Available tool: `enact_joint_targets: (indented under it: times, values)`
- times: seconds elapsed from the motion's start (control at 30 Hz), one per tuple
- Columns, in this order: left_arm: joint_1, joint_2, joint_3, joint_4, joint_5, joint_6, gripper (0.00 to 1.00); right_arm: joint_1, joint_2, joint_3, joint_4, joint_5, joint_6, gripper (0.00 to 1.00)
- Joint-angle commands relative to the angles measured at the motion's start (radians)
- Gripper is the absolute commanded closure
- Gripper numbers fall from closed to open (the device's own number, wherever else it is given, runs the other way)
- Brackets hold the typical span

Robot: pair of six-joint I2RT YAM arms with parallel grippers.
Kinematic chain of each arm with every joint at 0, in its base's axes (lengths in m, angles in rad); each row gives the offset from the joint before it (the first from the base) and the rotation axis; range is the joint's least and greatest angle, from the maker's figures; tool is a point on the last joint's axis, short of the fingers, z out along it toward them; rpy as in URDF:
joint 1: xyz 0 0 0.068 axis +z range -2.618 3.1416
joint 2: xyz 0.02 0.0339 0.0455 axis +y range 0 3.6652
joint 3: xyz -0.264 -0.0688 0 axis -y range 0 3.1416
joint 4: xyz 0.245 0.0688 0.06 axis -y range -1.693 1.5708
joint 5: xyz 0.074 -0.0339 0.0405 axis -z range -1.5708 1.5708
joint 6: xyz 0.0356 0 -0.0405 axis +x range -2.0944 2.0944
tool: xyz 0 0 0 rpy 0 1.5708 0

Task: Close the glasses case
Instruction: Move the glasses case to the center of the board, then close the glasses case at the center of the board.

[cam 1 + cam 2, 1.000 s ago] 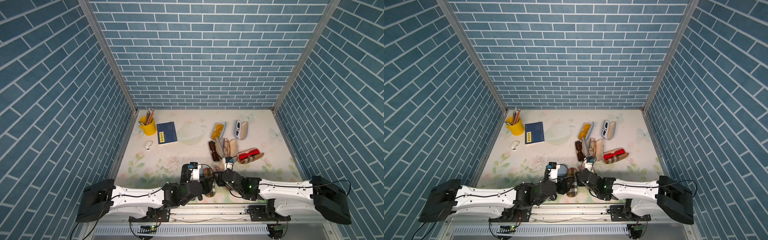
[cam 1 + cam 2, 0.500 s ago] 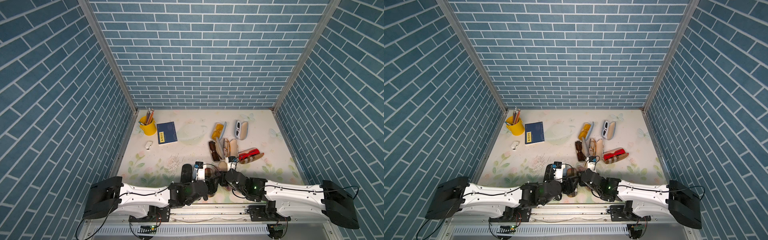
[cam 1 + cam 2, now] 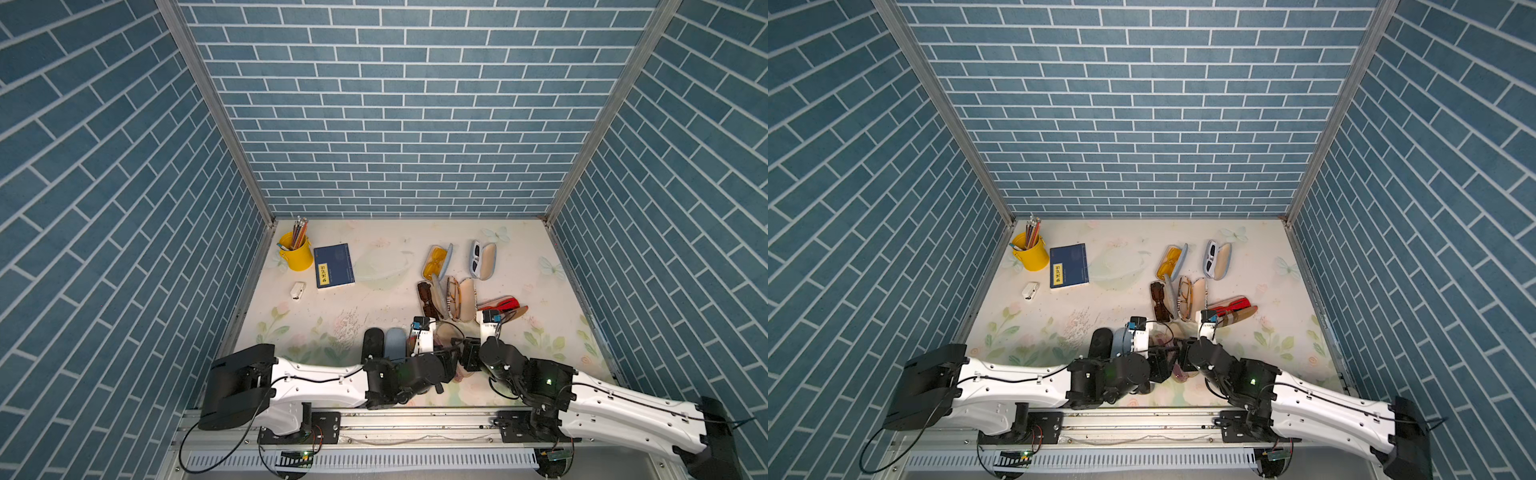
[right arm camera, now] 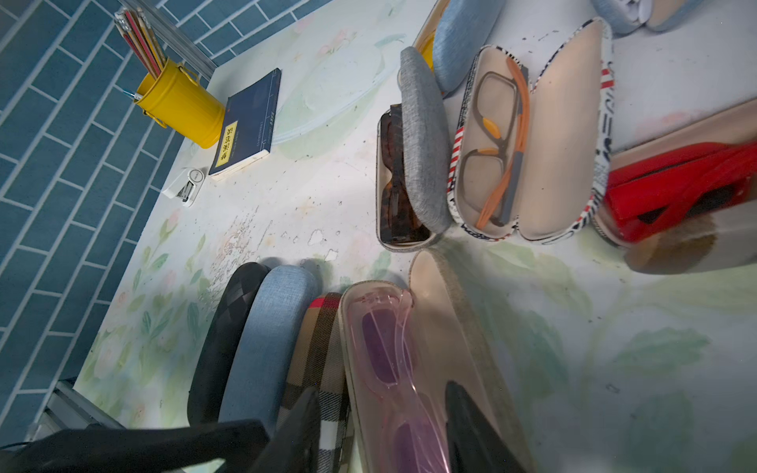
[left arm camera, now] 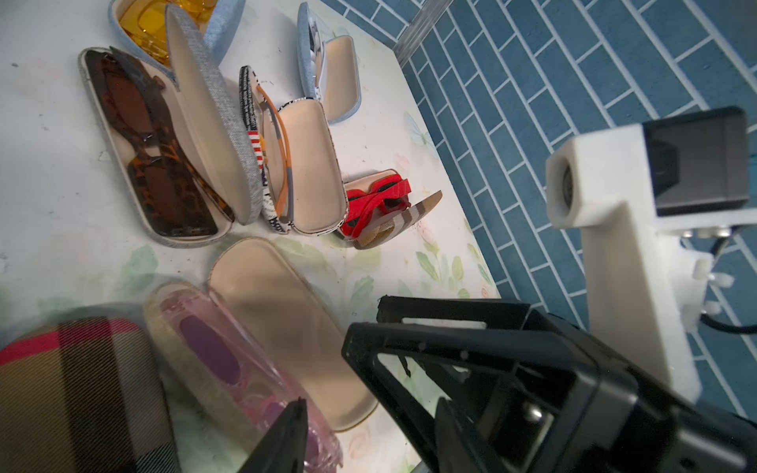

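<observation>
The open glasses case (image 4: 434, 311), pink glasses (image 4: 389, 360) inside, lies at 6 o'clock on the surface (image 3: 374, 299). Right fingers (image 4: 471, 430) hover well above it, parted. Left fingers (image 5: 286, 442), also parted, hover above it, probably placed to fold the lid (image 5: 278, 319) over.

Hemmed left of the pink-glasses case (image 4: 442, 327) by plaid case (image 4: 323, 368), blue case (image 4: 266, 348) and black case (image 4: 221, 340) packed together, beyond by open cases (image 4: 422, 143); free over bare table (image 4: 614, 348) rightward.
</observation>
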State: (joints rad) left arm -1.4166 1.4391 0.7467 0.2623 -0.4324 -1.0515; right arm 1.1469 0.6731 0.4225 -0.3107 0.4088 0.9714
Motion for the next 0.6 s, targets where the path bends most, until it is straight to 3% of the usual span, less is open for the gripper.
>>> enact_joint_targets:
  times: [0.0,0.33,0.57]
  values:
    - [-0.001,0.062,0.017,-0.147,0.054,0.030,0.52,-0.065,-0.069,-0.018,-0.029,-0.024,-0.042,0.52]
    - [0.033,0.013,-0.062,-0.125,0.081,-0.005,0.53,-0.130,-0.164,-0.058,-0.074,-0.067,-0.073,0.51]
    - [0.050,0.024,-0.054,-0.134,0.099,0.001,0.52,-0.137,-0.136,-0.067,-0.054,-0.076,-0.086,0.51]
